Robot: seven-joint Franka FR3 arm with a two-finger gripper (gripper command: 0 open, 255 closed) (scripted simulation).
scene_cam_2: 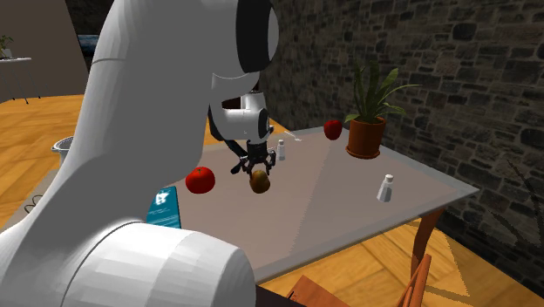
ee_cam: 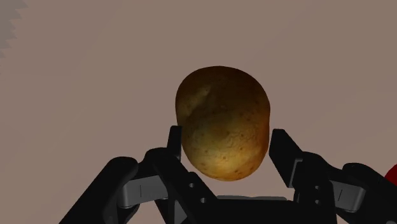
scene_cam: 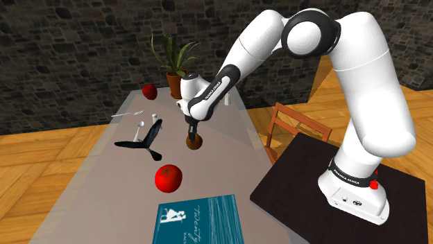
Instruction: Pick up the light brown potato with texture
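Over the grey table (scene_cam: pixel 232 163), the gripper (ee_cam: pixel 224 143) has its jaws open just above the speckled brown potato (ee_cam: pixel 222 108). In the shoulder view a red tomato (scene_cam: pixel 168 178) lies at seven o'clock from it.

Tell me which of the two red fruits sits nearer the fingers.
The red fruit beside the blue book, close to the potato; the other red fruit lies away by the potted plant.

A home dining corner: stone wall (scene_cam: pixel 83 41), plank floor (scene_cam: pixel 41 159), wooden chair (scene_cam: pixel 295 128), potted plant (scene_cam: pixel 175 66) on table (scene_cam: pixel 222 166).
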